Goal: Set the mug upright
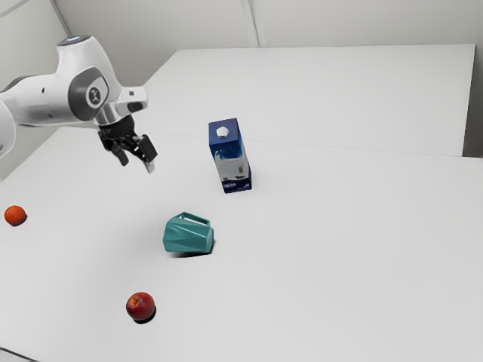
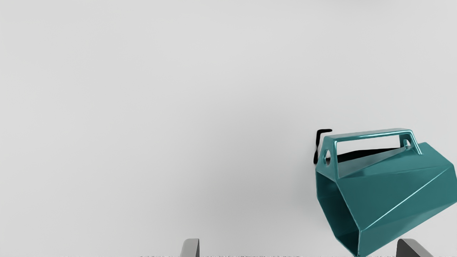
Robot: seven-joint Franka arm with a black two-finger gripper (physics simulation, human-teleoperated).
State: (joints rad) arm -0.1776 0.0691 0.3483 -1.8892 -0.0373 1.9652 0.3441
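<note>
Your gripper (image 1: pixel 136 161) is wide open, holding nothing, raised over the white table (image 1: pixel 339 264). Your teal faceted mug (image 1: pixel 189 237) lies on its side on the tabletop, between the blue-and-white carton (image 1: pixel 230 157) and red apple (image 1: pixel 140 306).

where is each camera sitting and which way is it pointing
Exterior view: sits off the arm's side, looking down across the white table at the carton, mug, orange ball and red fruit; the arm enters from the exterior view's left, jaws above the table.
Wrist view: sits on the hand, looking down at the table and mug; the open jaws' tips show at the bottom edge.
Shared: the table and the mug on its side.
</note>
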